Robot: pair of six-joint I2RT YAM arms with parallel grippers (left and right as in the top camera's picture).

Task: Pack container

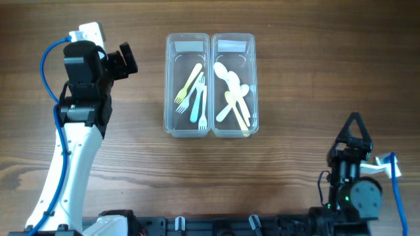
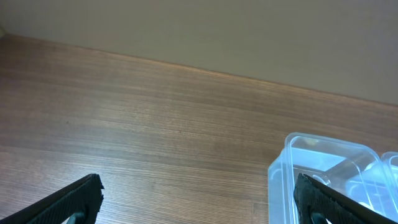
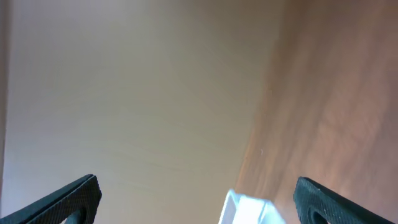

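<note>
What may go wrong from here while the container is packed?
The left clear plastic container and the right clear plastic container stand wall to wall; gripping one may shove the other. The pastel plastic forks in the left container lie overlapping, so lifting one might drag another.

the clear container (image 2: 311,149) runs off the left wrist view's bottom edge, and the piled spoons (image 1: 233,98) defy counting.

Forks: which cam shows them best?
Overhead: the forks lie in plain sight inside the left container. Left wrist catches only that container's corner, and its contents are unreadable. Right wrist shows just a clear plastic sliver at the bottom edge, no forks.
</note>
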